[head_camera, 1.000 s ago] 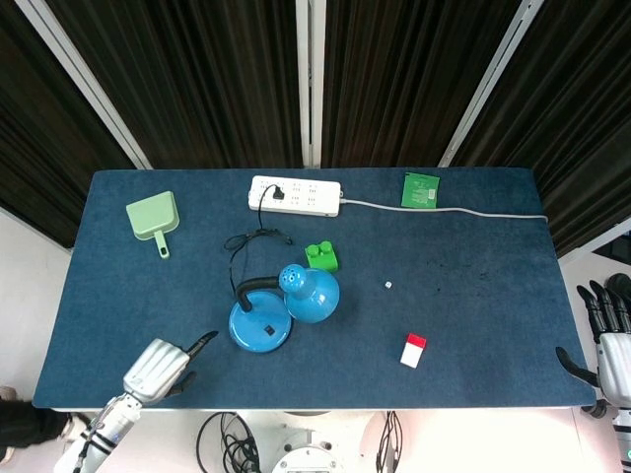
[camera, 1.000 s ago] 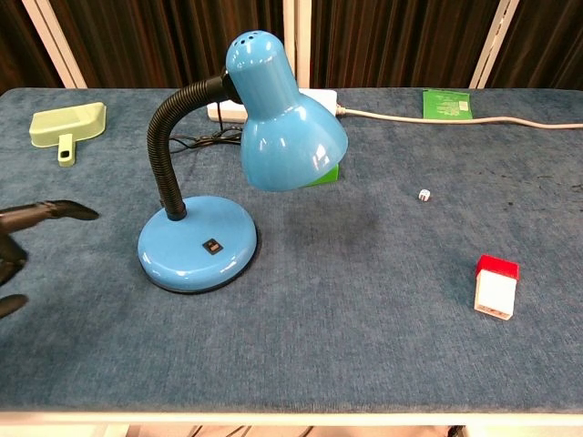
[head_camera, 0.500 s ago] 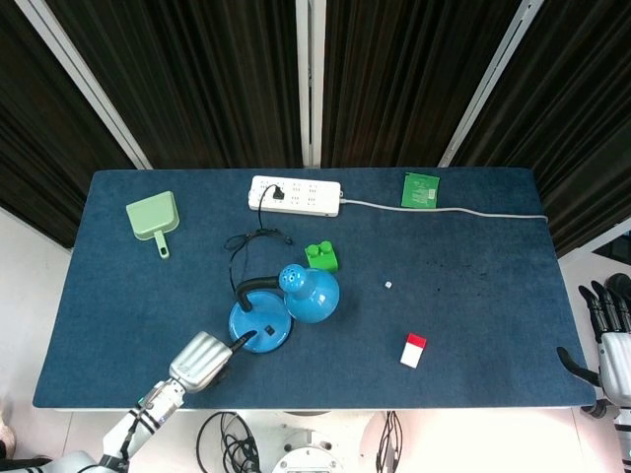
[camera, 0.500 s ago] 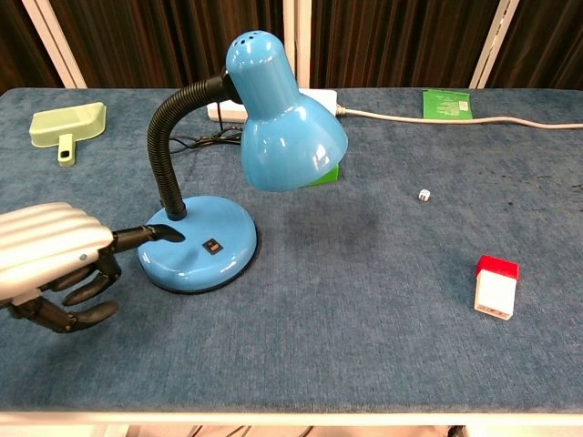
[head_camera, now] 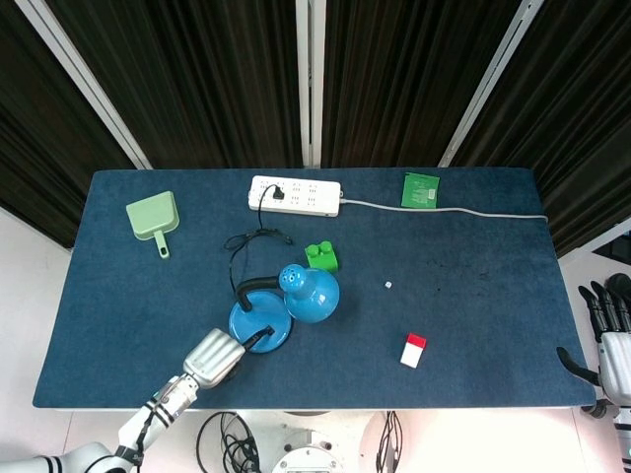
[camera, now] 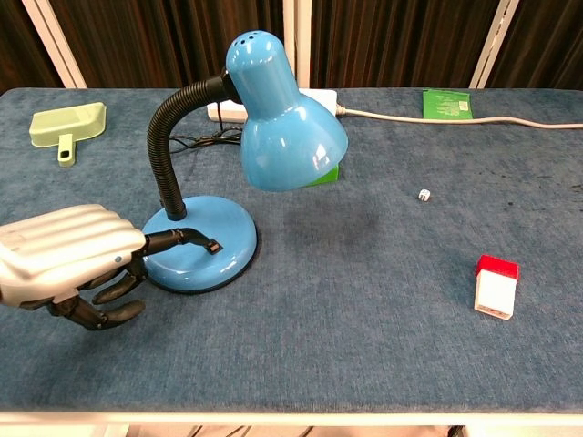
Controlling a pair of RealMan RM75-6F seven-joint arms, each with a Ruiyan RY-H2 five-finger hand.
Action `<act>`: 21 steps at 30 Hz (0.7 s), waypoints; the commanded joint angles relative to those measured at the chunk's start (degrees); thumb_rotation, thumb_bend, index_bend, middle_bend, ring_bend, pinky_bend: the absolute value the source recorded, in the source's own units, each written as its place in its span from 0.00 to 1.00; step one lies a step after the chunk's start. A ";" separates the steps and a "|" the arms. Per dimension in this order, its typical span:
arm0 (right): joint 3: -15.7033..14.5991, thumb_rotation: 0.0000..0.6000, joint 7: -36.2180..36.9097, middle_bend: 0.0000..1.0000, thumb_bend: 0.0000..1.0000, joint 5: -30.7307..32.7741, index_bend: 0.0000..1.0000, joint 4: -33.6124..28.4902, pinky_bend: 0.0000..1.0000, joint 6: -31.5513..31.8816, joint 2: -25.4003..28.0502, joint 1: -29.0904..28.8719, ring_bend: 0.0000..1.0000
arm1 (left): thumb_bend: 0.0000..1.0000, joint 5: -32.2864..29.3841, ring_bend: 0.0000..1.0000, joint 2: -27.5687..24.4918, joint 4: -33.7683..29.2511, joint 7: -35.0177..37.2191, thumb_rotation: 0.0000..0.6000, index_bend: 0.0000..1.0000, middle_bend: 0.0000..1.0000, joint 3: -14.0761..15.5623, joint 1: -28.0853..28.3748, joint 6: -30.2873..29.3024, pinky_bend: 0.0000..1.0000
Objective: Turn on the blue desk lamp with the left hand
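**Left hand's pointing finger at the lamp switch**

The left hand point(camera: 68, 255) reaches in from the near-left side of the blue desk lamp point(camera: 246, 155), one dark finger point(camera: 182, 238) stretched straight out across the round base while the others curl under the palm, holding nothing. The fingertip sits at or just short of the small black switch point(camera: 213, 246) on the base; whether it is actually touching cannot be told. The shade looks unlit, so the pressing step appears to be in hand but not done. Next calls for a short, firm downward push on the switch, with the base kept from sliding on the cloth.

The right hand point(head_camera: 609, 335) hangs beyond the table edge, far right of the lamp, fingers extended and apart, empty.

The lamp stands on a dark blue cloth-covered table point(head_camera: 473, 296), its cord running back to a white power strip point(head_camera: 295, 195) behind it. A green block point(head_camera: 320, 257) lies just behind the shade, a red-and-white block point(head_camera: 414, 349) to its right. Black curtains point(head_camera: 394, 79) with pale frames close the room behind.
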State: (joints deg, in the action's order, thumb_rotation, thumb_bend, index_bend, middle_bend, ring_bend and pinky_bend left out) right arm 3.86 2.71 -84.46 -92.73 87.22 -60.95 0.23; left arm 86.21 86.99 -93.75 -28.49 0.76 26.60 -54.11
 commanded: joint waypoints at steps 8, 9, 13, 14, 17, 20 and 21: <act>0.02 1.00 0.19 0.00 0.18 0.15 0.00 0.30 0.00 -0.06 -0.09 0.00 0.00 | 0.43 -1.63 0.76 0.54 -0.06 -1.32 1.00 0.08 0.77 0.38 1.13 -0.14 0.80; 0.02 1.00 0.18 0.00 0.18 0.15 0.00 0.32 0.00 -0.05 -0.10 0.01 0.00 | 0.43 -1.69 0.76 0.54 -0.07 -1.39 1.00 0.08 0.77 0.50 1.18 -0.19 0.80; 0.03 1.00 0.16 0.00 0.18 0.22 0.00 0.36 0.00 -0.10 -0.15 0.00 0.00 | 0.43 -1.71 0.76 0.67 -0.19 -1.56 1.00 0.08 0.77 0.84 1.40 -0.61 0.80; 0.01 1.00 0.13 0.00 0.18 0.25 0.00 0.35 0.00 -0.14 -0.17 0.00 0.00 | 0.43 -1.67 0.76 0.76 -0.20 -1.67 1.00 0.08 0.77 0.93 1.51 -0.69 0.80; -0.05 1.00 0.06 0.00 0.18 0.27 0.00 0.30 0.00 -0.23 -0.16 0.00 0.00 | 0.43 -1.73 0.76 0.85 -0.17 -2.26 1.00 0.08 0.77 1.19 1.88 -0.49 0.80; -0.02 1.00 0.04 0.00 0.18 0.37 0.00 0.27 0.00 -0.22 -0.16 0.02 0.00 | 0.43 -2.07 0.76 1.00 -0.08 -2.99 1.00 0.08 0.77 1.56 2.24 -0.15 0.80; -0.01 1.00 0.06 0.00 0.18 0.43 0.00 0.28 0.00 -0.24 -0.15 0.03 0.00 | 0.43 -2.23 0.76 1.02 -0.08 -3.12 1.00 0.08 0.77 1.64 2.32 -0.07 0.80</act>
State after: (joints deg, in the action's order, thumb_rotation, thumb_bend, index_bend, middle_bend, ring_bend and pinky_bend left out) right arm 3.84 2.77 -84.04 -92.46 86.98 -61.11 0.25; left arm 84.03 87.98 -93.84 -31.57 2.34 28.86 -54.24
